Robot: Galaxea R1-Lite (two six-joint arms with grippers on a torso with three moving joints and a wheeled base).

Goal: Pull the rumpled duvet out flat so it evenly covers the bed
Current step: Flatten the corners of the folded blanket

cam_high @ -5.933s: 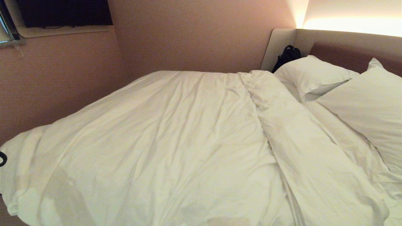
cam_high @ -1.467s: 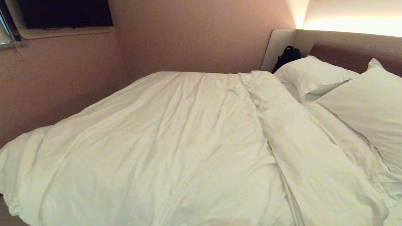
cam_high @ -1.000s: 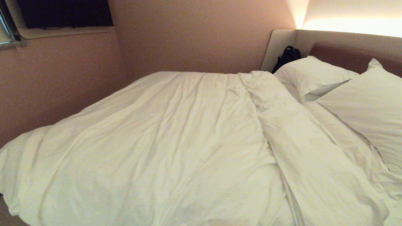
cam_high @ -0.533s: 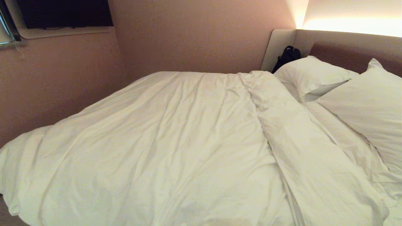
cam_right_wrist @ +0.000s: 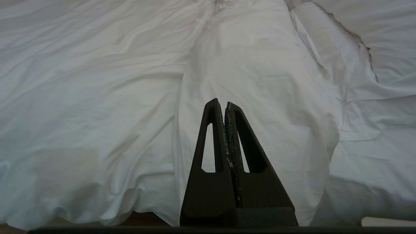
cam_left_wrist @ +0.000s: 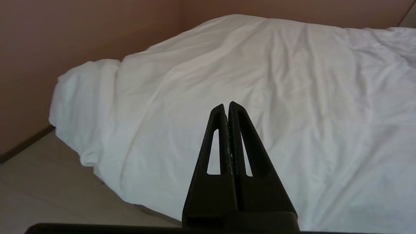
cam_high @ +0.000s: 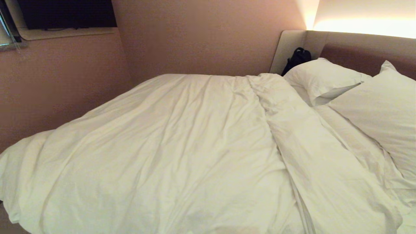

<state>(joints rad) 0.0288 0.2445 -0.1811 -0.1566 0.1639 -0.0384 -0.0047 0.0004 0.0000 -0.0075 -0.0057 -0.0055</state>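
Left gripper: I see my left gripper (cam_left_wrist: 227, 105) only in its own wrist view, fingers pressed together with nothing between them, poised clear of the duvet (cam_left_wrist: 247, 97) off its near foot-end corner.
Right gripper: my right gripper (cam_right_wrist: 220, 103) is likewise closed tight and empty, parked at the duvet's near edge and pointing along the folded-back band (cam_right_wrist: 260, 84).
Duvet, near edge: it hangs over the side of the bed (cam_high: 294, 42) closest to me; under that hem, in the right wrist view, a dark strip shows that I take for the base.
Duvet, foot corner: bunched into a rounded lump (cam_left_wrist: 81, 104) that overhangs the floor (cam_left_wrist: 39, 182).
Duvet, middle: spread wide with shallow creases (cam_high: 182, 139), no deep heaps.
Duvet, far side: reaches the wall (cam_high: 201, 35); the head end is turned back in a thick band short of the pillows (cam_high: 325, 78).
Beyond the duvet: a dark bag (cam_high: 297, 58) sits in the corner by the headboard, past the nearer pillows.
Step in hand: I judge the spreading nearly done, and I am between grips, choosing the next hold.
Next move: open one gripper, pinch a hem at the lumpy corner or the turned-back band, and draw it taut; I must catch the cover only, not the sheet (cam_right_wrist: 373, 156).
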